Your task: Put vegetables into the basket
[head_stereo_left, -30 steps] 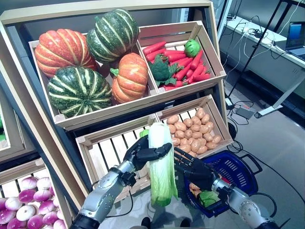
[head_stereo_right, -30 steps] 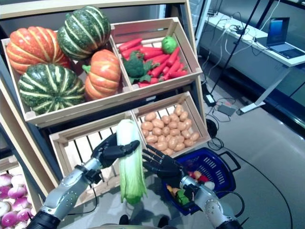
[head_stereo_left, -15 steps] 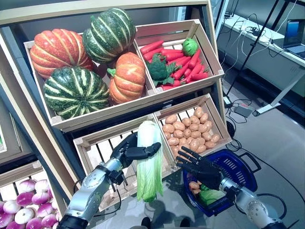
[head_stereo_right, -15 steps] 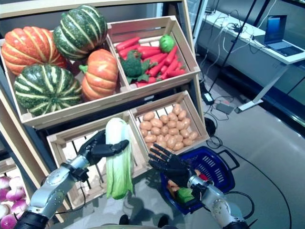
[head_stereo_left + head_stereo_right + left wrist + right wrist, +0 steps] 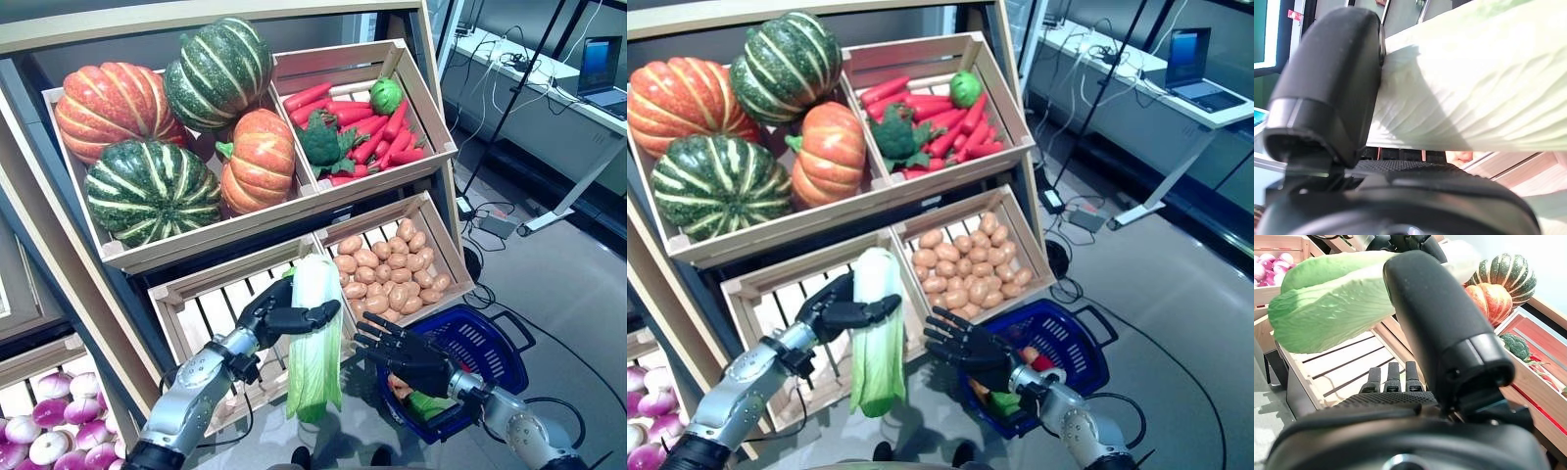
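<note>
A long pale-green Chinese cabbage (image 5: pixel 312 338) hangs upright in front of the lower shelf crates, leafy end down. My left hand (image 5: pixel 269 315) is shut on its white upper part; the thumb (image 5: pixel 1327 112) presses the cabbage (image 5: pixel 1464 98) in the left wrist view. My right hand (image 5: pixel 407 352) is open with fingers spread, a little to the right of the cabbage and not touching it. The blue basket (image 5: pixel 495 343) sits on the floor just behind the right hand, with a few vegetables (image 5: pixel 429 403) inside. The cabbage (image 5: pixel 1327 303) shows past the right thumb.
The shelf holds a crate of pumpkins (image 5: pixel 157 127), a crate of carrots and broccoli (image 5: pixel 362 122), a crate of potatoes (image 5: pixel 387 274) and a slatted crate (image 5: pixel 211 313) behind the cabbage. Purple onions (image 5: pixel 44 431) lie at lower left. A desk with a laptop (image 5: pixel 600 78) stands at right.
The cabbage in my left hand has shifted slightly right and lower, closer to my right hand, which stays spread by the basket. The camera has moved a little.
</note>
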Robot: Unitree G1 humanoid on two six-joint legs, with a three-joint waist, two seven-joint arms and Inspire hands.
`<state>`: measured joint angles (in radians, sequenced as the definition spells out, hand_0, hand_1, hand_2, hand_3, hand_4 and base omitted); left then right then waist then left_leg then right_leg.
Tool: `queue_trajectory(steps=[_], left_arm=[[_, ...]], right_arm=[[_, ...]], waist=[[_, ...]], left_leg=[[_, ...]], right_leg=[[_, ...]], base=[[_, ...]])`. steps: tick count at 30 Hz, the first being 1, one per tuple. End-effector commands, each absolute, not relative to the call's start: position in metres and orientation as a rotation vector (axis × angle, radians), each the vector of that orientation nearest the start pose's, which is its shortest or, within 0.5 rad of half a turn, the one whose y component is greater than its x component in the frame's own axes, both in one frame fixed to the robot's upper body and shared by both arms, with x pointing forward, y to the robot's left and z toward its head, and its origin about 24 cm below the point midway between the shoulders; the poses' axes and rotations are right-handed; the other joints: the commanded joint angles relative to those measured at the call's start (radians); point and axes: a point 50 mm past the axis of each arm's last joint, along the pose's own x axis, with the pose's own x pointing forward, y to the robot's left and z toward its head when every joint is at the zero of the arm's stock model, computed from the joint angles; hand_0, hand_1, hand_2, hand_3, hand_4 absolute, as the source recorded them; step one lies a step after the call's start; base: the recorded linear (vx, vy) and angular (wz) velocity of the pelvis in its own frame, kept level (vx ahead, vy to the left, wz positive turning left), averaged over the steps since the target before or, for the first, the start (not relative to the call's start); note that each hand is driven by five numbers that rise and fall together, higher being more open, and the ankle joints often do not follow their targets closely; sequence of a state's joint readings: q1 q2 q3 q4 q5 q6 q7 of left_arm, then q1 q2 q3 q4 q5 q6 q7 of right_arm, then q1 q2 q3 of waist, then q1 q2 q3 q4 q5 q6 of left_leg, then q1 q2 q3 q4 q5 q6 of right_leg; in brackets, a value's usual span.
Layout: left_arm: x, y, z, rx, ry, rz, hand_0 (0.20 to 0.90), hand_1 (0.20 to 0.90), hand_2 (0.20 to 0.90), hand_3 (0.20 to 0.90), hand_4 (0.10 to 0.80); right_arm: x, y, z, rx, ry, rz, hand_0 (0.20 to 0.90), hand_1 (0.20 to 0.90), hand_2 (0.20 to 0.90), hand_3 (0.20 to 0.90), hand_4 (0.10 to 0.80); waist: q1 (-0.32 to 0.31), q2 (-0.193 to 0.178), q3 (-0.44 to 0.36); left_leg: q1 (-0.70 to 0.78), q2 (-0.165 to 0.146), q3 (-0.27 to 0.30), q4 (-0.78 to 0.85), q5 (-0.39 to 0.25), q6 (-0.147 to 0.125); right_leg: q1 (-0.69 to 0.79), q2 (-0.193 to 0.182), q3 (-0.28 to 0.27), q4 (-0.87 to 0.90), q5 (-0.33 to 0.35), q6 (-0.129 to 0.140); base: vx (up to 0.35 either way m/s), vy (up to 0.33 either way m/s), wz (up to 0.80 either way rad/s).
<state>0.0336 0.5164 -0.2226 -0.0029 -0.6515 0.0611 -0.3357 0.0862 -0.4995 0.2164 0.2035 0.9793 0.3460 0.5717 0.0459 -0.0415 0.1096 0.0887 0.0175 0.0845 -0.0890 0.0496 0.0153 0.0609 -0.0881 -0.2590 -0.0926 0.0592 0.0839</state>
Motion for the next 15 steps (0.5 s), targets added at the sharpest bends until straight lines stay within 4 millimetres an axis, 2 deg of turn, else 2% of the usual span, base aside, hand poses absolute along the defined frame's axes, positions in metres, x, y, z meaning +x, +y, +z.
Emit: queue_trajectory(steps=[1, 15], left_arm=[[0.256, 0.150, 0.101, -0.234, -0.171, -0.689, 0.300, 0.300, 0.300, 0.300, 0.400], [0.251, 0.128, 0.102, -0.358, -0.168, -0.787, 0.300, 0.300, 0.300, 0.300, 0.400]], right_arm=[[0.221, -0.163, 0.008, 0.622, 0.427, 0.835, 0.900, 0.900, 0.900, 0.900, 0.800], [0.210, -0.132, 0.001, 0.619, 0.513, 0.972, 0.900, 0.900, 0.900, 0.900, 0.800]], waist=[[0.017, -0.023, -0.045], [0.026, -0.022, -0.052]], left_leg=[[0.011, 0.027, -0.028, 0.012, -0.062, -0.060], [0.013, 0.024, -0.039, 0.009, -0.063, -0.059]], right_leg=[[0.053, -0.068, -0.005, 0.005, -0.008, 0.072], [0.056, -0.068, -0.003, 0.005, -0.010, 0.071]], base=[[0.000, 0.000, 0.00], [0.000, 0.000, 0.00]])
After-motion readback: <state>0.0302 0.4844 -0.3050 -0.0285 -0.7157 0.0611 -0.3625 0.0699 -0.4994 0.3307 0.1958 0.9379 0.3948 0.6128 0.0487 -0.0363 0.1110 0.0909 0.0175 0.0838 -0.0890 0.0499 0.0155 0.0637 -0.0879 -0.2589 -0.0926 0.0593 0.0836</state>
